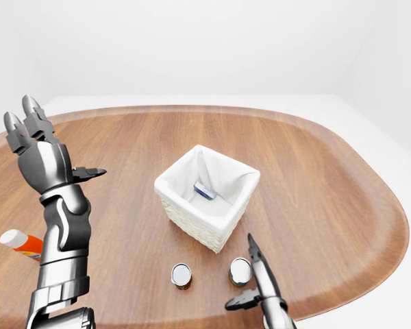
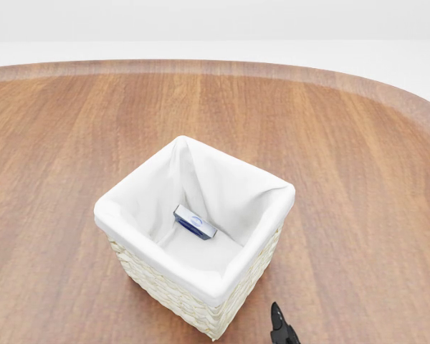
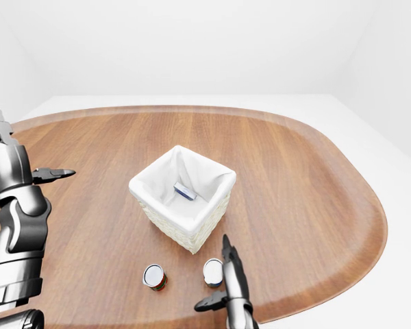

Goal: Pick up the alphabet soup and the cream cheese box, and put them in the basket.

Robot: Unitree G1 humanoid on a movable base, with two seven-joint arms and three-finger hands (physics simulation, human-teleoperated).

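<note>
Basket (image 1: 207, 199) sits mid-worktop (image 1: 315, 178), white liner, and the cream cheese box (image 2: 195, 222) already lies inside on the liner floor, tilted. Two cans stand upright below the basket in the left-eye view — one (image 1: 181, 275) toward the left, the other (image 1: 240, 271) just beside the right hand; labels too small to read, so cannot tell which is the alphabet soup. Right hand (image 1: 259, 284) comes up from the bottom edge, fingers spread wide, holding nothing, one finger pointing up next to the right-side can, thumb sticking out left; touching or not is unclear. Left hand (image 1: 42, 144) raised at the view's left, well apart from basket and cans — fingers open and upright, thumb out to the right, empty. An orange-and-white tube-like item (image 1: 22, 245) lies at the left edge behind the left arm.
</note>
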